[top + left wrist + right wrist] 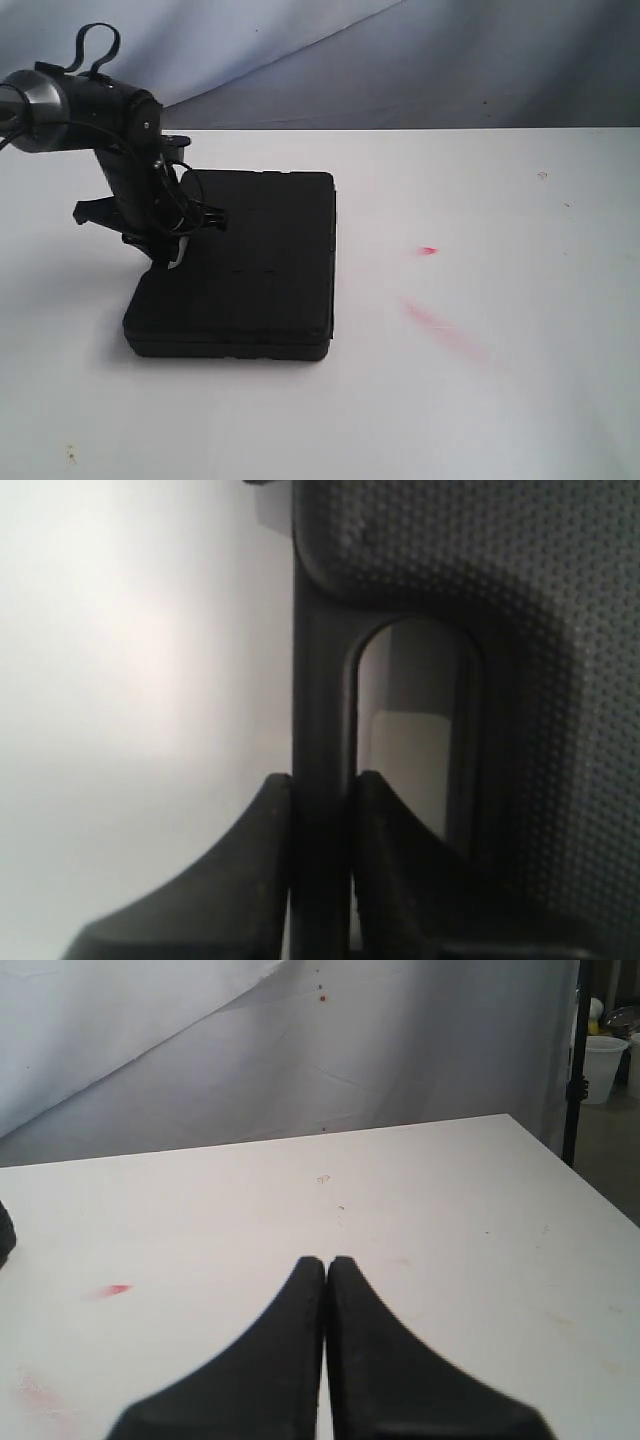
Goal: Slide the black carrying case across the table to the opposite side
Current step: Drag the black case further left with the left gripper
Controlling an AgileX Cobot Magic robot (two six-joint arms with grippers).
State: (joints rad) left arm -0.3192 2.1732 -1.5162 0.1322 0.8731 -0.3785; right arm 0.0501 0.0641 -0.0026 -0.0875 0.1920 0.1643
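The flat black case (255, 265) lies on the white table (480, 400), left of the middle in the exterior view. My left gripper (170, 255) comes down on the case's left edge. In the left wrist view it (320, 780) is shut on the bar of the case's handle (320, 680), one finger outside the case, the other in the handle slot (415, 740). The right gripper (326, 1260) is shut with nothing between its fingers, above bare table; the exterior view does not show it. A sliver of the case (4, 1235) shows at the right wrist view's edge.
Pink-red smears (440, 325) and a small red spot (428, 250) mark the table right of the case. A grey-white cloth backdrop (400, 60) hangs behind the table. The table's far corner (505, 1118) and a white bucket (605, 1065) beyond it show in the right wrist view.
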